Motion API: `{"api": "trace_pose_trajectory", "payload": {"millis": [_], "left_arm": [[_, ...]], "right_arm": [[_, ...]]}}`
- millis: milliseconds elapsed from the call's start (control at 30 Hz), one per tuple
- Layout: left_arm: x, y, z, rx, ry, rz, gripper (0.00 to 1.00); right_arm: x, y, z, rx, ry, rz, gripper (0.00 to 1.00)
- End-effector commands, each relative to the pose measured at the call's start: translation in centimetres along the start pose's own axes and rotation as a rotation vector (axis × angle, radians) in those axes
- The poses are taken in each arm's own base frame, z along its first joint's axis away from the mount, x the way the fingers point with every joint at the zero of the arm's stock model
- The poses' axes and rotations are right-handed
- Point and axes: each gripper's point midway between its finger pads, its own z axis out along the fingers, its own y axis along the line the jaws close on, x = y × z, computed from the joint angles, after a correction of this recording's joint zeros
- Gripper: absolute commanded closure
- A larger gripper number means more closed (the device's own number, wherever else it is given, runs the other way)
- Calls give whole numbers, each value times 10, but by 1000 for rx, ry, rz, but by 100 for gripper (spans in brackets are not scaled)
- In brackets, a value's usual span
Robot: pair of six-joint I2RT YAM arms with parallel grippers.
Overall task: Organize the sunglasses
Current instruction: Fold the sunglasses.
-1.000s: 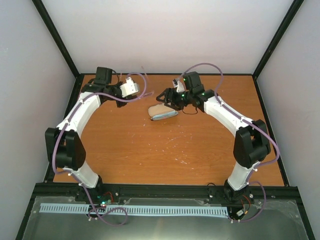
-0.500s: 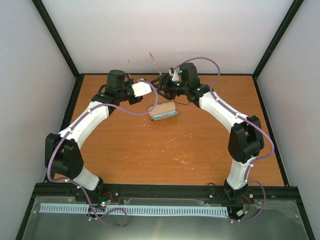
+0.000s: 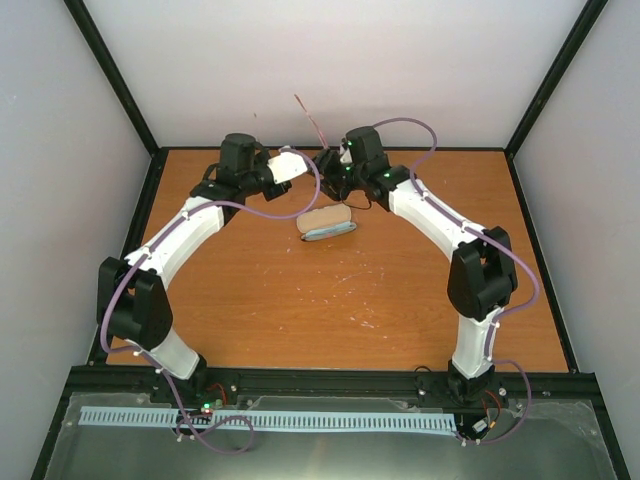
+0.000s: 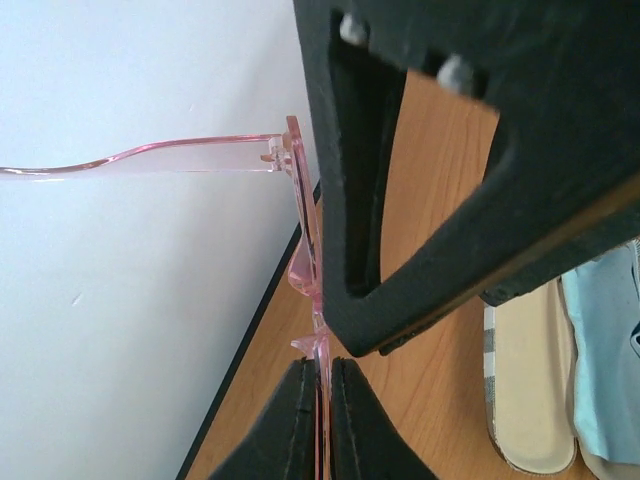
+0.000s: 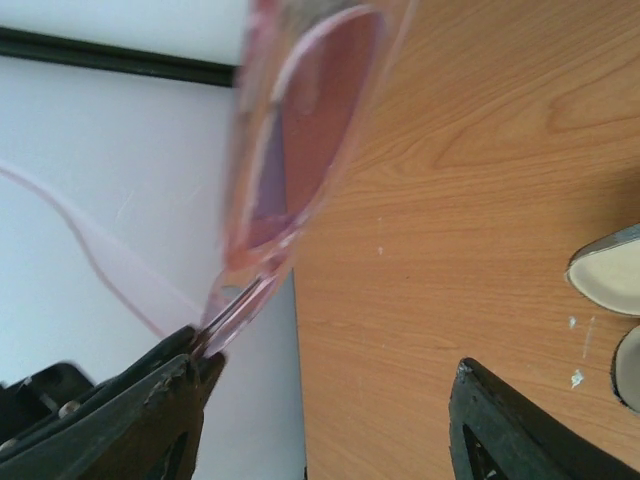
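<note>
**Folding sunglasses [image 4: 294, 150]**
Left end effector [image 4: 320, 375] clamps them; our right end effector [image 5: 330, 358], open at 3 o'clock, should fold temples [image 4: 150, 158] gently.

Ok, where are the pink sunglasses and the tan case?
sunglasses [image 4: 220, 152]: left wrist view, on the pink temple arm.
case [image 3: 325, 217]: top external view, on its tan upper side.
</note>
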Motion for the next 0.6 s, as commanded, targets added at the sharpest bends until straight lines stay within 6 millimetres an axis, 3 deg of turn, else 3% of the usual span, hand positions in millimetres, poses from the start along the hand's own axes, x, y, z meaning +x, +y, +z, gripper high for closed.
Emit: {"api": "trace_pose_trajectory", "payload": {"millis": [0, 333, 567], "left_arm": [[-33, 18, -11, -49, -83, -4, 99], [-31, 12, -12, -34, -81, -17, 99], [-41, 6, -13, -18, -108, -11, 99]], "right_arm": [[-14, -5, 4, 49, -73, 41, 35], [-27, 11, 10, -44, -121, 69, 39], [-26, 8, 20, -59, -100, 106, 45]]}}
